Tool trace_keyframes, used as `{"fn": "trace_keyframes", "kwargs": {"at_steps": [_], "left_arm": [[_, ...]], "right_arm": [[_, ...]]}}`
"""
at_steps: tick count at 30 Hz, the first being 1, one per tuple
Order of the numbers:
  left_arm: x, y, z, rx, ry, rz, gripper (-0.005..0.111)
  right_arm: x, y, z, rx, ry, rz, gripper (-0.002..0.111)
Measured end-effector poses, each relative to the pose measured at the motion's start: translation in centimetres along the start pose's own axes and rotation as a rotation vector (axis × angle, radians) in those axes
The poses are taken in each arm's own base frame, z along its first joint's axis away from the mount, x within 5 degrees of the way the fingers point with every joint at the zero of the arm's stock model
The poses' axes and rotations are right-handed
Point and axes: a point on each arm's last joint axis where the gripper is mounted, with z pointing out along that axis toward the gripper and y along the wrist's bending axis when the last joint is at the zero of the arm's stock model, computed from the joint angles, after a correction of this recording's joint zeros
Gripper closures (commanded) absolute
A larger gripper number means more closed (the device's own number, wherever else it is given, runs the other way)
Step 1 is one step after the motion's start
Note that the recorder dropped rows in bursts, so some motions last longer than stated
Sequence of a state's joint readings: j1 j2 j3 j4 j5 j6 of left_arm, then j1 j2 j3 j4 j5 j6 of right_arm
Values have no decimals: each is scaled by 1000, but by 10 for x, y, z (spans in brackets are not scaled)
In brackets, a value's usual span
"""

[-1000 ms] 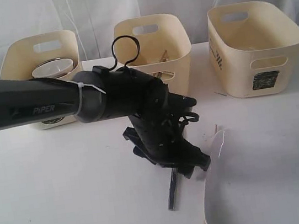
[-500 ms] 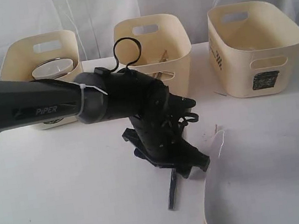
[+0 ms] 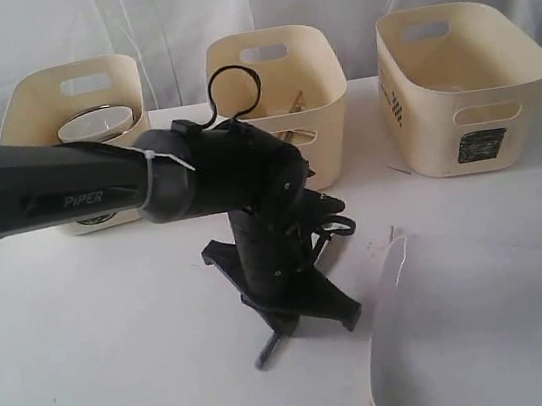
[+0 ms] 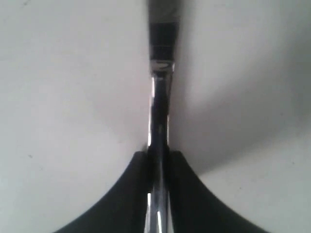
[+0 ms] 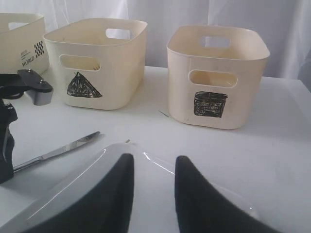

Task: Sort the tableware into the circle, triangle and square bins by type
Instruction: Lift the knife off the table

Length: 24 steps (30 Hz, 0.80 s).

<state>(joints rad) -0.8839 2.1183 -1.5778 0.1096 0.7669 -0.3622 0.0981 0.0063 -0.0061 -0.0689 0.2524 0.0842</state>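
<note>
Your left arm was stretched in over the middle of the surface [image 3: 88,340], wrist bent down, with the left gripper [image 4: 158,156] pointing at the surface in front of the triangle bin [image 5: 112,73]. Its fingers [image 4: 131,194] were pinched narrow on the steel knife [image 5: 58,151], one black pad tight against each side of the metal. From the right wrist view the blade ran low along the surface and pointed toward the space between the triangle bin and the square bin [image 5: 218,73]. You could not tell from any view whether the knife was off the surface or resting on it. In the exterior view one dark end of it stuck out below the gripper, well to the left of the white square plate [image 3: 491,334].

That plate lay at the near right, in front of the square bin and apart from it. Your right gripper [image 5: 154,160] sat at the near side, facing the plate, its fingers standing partly apart with a clear gap and nothing between them; the plate's white face showed through the gap. Whether the fingers touched the plate could not be told.

The three bins stood in a row at the back. The circle bin [image 3: 70,100], on the left, held a round bowl [image 3: 98,123]. The arm covered most of that bin's front.
</note>
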Motion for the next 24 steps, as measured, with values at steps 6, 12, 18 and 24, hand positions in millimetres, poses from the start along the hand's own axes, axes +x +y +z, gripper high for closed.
{"fn": "trace_keyframes", "kwargs": {"at_steps": [6,12,18,24], "left_arm": [[0,4,-1,-47,0,34,107],[0,6,-14,-60,-29,46,107],[-3,7,-40,-43,-126,44,107],[-3,6,-45,-38,-138,41,107]], "right_arm": [[0,0,0,0,0,0,80],[0,0,0,0,0,0,80],[0,0,0,0,0,0,80],[0,0,0,0,0,0,80]]}}
